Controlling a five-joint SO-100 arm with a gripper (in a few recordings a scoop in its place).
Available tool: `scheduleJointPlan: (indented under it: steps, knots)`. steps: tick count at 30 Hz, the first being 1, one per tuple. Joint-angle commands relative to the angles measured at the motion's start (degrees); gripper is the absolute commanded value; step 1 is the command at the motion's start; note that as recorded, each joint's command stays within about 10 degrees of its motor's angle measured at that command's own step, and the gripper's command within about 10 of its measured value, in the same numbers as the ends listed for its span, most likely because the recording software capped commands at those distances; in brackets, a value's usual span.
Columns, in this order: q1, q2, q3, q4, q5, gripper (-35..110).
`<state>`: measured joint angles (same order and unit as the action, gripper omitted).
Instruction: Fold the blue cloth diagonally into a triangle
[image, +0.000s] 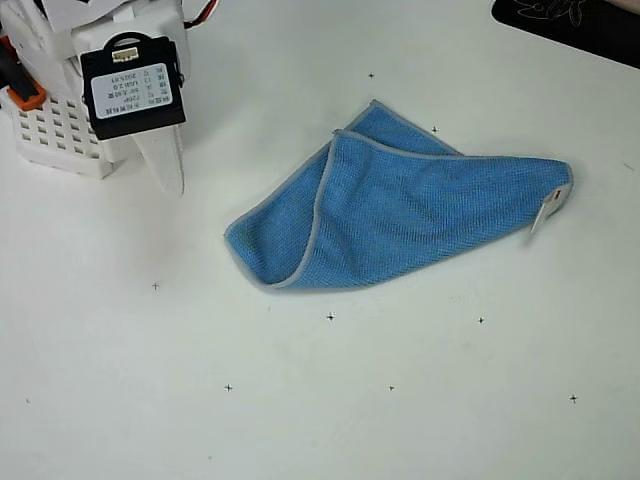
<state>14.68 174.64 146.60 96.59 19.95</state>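
The blue cloth (400, 205) lies on the white table (330, 400), right of centre in the overhead view. It is folded over into a rough triangle, its pale grey edge curving across the left part. A small white tag (551, 208) sticks out at its right corner. My gripper (166, 165) hangs at the upper left, well clear of the cloth's left tip. One white finger (165, 160) points down the picture below a black motor block (132, 88). Nothing shows in the gripper; I cannot tell how its jaws stand.
The arm's white base with a perforated side (60, 130) fills the upper left corner. A black mat (570, 25) cuts the upper right corner. Small black cross marks dot the table.
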Motion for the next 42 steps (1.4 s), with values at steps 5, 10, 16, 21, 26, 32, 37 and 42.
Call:
scheduleJointPlan:
  steps: [5, 10, 16, 21, 26, 32, 37, 42]
  knots:
    - [-0.3, 8.8, 0.4, 1.5, 4.1, 19]
    - [-2.2, 14.2, 5.5, -1.0, 4.8, 19]
    - [-0.7, 11.7, 6.2, -2.3, 0.0, 19]
    - [0.9, 15.5, 13.1, -10.1, -8.3, 19]
    - [0.6, 15.3, 25.6, -19.0, -10.5, 19]
    - [0.2, 15.3, 26.2, -20.0, -10.5, 19]
    - [0.3, 15.3, 26.3, -20.4, -11.2, 19]
    - [0.3, 15.4, 26.3, -20.5, -13.4, 19]
